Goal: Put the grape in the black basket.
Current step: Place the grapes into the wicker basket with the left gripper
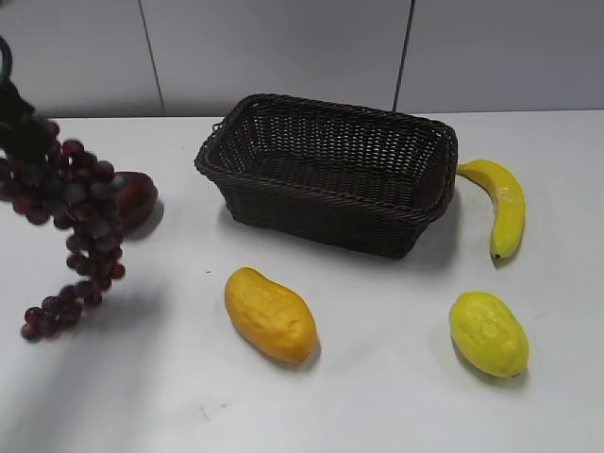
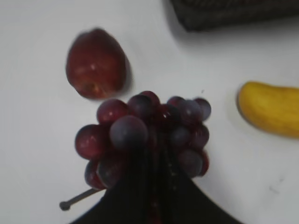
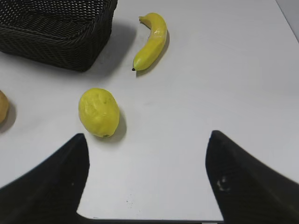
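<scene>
- Nearest in the exterior view lie two of the three yellow fruits: one orange-yellow mango (image 1: 270,314) at about 6 o'clock on the table (image 1: 377,406), and one lemon-yellow fruit (image 1: 488,333) at about 4 o'clock, well apart from each other.
- The right gripper (image 3: 147,177) hangs above bare table with its two dark fingers spread wide and nothing between them; the lemon-yellow fruit (image 3: 98,112) sits just past its left finger in the right wrist view.
- At 9 o'clock, the one bunch that is the grape (image 1: 71,226) hangs clear of the table, lifted, its lower tail trailing down toward 8 o'clock with a shadow below.
- The left gripper (image 2: 156,186) is pressed together on the top of the grape (image 2: 145,137); in the left wrist view its dark fingers (image 2: 126,196) close in on the berries from 6 o'clock, and a thin stem pokes out at 7 o'clock.
- One dark red apple (image 1: 135,198) rests on the table just behind the bunch, partly hidden by it.
- One banana (image 1: 502,203) lies at 3 o'clock, just beside the right end of the basket.
- Farthest, at 12 o'clock, stands the one black basket (image 1: 226,160); its inside looks bare, and the grape is well to its left, outside it.
</scene>
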You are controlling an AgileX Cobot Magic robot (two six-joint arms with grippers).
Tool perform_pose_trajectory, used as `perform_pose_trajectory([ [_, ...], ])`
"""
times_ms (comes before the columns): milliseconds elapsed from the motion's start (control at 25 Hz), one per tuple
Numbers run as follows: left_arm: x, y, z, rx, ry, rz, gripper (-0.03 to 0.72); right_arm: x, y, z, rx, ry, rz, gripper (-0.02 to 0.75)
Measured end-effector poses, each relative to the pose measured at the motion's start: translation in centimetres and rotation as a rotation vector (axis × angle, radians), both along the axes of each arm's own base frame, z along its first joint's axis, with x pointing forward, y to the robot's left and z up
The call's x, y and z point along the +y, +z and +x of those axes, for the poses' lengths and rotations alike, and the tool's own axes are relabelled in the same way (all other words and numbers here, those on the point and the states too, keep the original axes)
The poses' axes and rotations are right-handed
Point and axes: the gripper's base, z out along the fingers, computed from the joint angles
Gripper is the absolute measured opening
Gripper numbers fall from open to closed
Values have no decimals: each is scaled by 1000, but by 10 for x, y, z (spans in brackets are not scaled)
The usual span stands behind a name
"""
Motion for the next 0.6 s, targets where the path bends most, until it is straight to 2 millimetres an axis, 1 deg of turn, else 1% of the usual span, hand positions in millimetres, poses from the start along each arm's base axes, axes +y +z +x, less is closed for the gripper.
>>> perform_pose_trajectory([
  [80,0,28,-2,-92,0,-19,1,0,0,0,0,0,0,590],
  [240,0,73,-4,-238,-1,-46,1,0,0,0,0,0,0,590],
  [400,-1,107,-3,-354,5,-89,0,0,0,0,0,0,0,590],
  [520,-4,126,0,-452,32,-158,0,0,0,0,0,0,0,590],
  [600,-6,134,2,-498,55,-230,0,0,0,0,0,0,0,590],
])
